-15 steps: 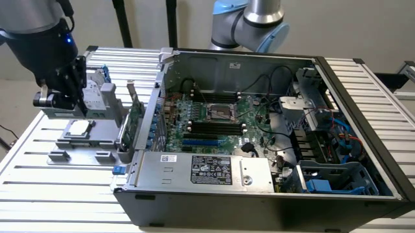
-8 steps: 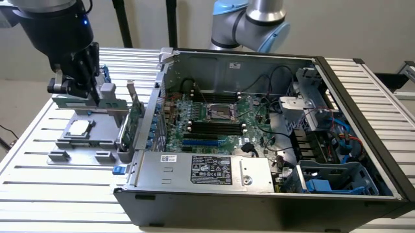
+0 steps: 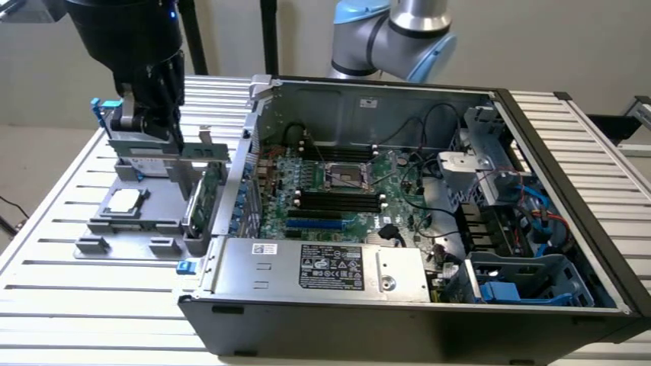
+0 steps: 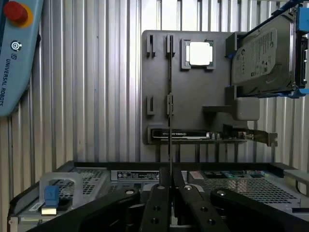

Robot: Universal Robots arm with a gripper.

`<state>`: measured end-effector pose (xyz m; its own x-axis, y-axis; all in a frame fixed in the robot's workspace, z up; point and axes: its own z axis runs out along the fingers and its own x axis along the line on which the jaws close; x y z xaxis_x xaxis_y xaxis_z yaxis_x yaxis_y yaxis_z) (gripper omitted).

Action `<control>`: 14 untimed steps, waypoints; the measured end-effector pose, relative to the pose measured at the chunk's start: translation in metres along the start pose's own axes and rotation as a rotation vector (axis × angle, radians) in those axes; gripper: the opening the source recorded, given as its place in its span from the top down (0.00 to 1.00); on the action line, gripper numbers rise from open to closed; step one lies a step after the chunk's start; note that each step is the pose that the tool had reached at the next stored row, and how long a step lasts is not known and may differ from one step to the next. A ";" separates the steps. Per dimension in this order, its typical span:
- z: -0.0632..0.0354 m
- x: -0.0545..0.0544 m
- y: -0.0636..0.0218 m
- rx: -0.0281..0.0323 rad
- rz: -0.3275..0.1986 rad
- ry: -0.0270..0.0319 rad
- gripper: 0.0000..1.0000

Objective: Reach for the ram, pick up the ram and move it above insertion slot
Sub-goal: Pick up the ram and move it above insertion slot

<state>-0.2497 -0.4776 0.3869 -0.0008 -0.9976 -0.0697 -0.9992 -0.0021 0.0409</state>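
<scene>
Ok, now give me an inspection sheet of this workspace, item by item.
Surface: slatted metal table.
Job's things: ram, seen edge-on over the grey fixture.
Clutter: processor, hard drive, expansion card, open computer case.
Grippers: tool above the fixture, in line with the ram; closed on it.
Cables: black cables inside the case.
Surroundings: teach pendant.

One gripper (image 4: 170,191). One ram (image 4: 169,92), edge-on in gripper. One processor chip (image 4: 200,53). One hard drive (image 4: 263,58). One expansion card (image 4: 193,135). One open computer case (image 3: 529,152). One teach pendant (image 4: 17,53).
</scene>
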 end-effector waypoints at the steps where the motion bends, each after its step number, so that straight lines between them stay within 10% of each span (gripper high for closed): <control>1: -0.0007 0.000 -0.0045 0.0000 0.000 -0.0029 0.87; 14: -0.0040 0.000 -0.0634 -0.0002 -0.003 -0.0249 0.87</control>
<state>-0.1862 -0.4776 0.3883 0.0008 -0.9955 -0.0946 -0.9992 -0.0047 0.0409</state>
